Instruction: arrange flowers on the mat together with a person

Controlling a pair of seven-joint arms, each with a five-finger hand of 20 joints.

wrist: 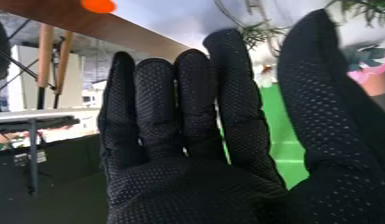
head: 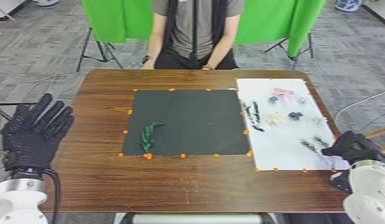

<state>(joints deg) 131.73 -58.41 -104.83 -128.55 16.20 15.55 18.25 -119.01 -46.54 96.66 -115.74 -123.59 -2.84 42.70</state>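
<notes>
Right hand (head: 350, 146) partly closed and closing, at the near right part of the white mat (head: 275, 161), just beside two thin sprigs (head: 309, 145); whether it touches them cannot be told. These sprigs lie with their green tips toward the far side and their stems toward the near right. Farther along the same mat are a white flower (head: 275, 118), a dark blue flower (head: 295, 116) just to its right, and a pale flower (head: 318, 120) near the right edge. A pink flower (head: 283, 92) lies toward the far end, with small bluish flowers (head: 273, 100) near it, and dark leafy stems (head: 252, 115) run along the left edge. To the left is the dark mat (head: 187, 120), with a green sprig (head: 148, 137) on its near left part, lying roughly near to far. Orange dots (head: 172, 89) mark the edges of both mats on the brown table (head: 171, 187). Left of the table is the left hand (head: 33, 132), open, with its fingers straight and slightly spread. Beyond the far edge hangs a green cloth (head: 117, 20).
</notes>
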